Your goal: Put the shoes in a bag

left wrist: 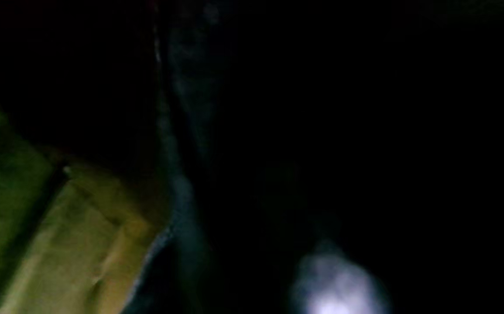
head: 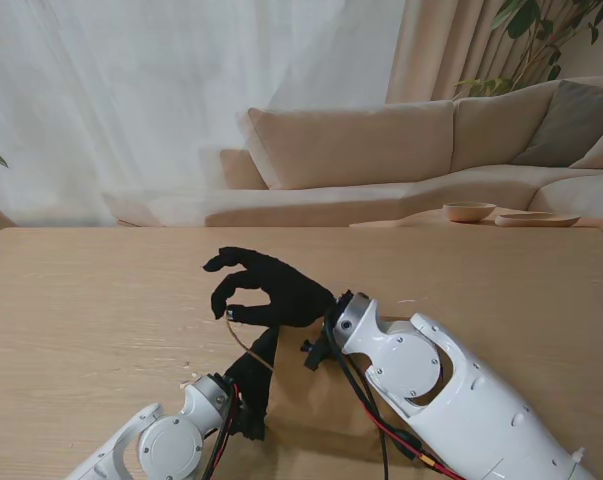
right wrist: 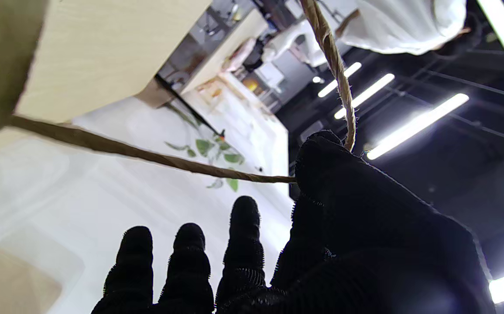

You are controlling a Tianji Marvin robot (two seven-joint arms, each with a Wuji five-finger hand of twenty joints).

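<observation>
right hand (head: 271,290) raised over tabletop (head: 91,320), fingers (right wrist: 243,226) curled, thumb and forefinger pinching twisted paper-cord handle (right wrist: 343,91) of brown paper bag (head: 311,395). bag lies flat near me, between both arms, partly under right forearm. left hand (head: 249,385) pushed into bag mouth; its wrist view nearly black, only brown paper (left wrist: 60,235) showing, so cannot tell finger state. shoes not in any view. step looks like opening bag. next move likely calls for lifting handle higher, widening mouth, then finding shoes.
</observation>
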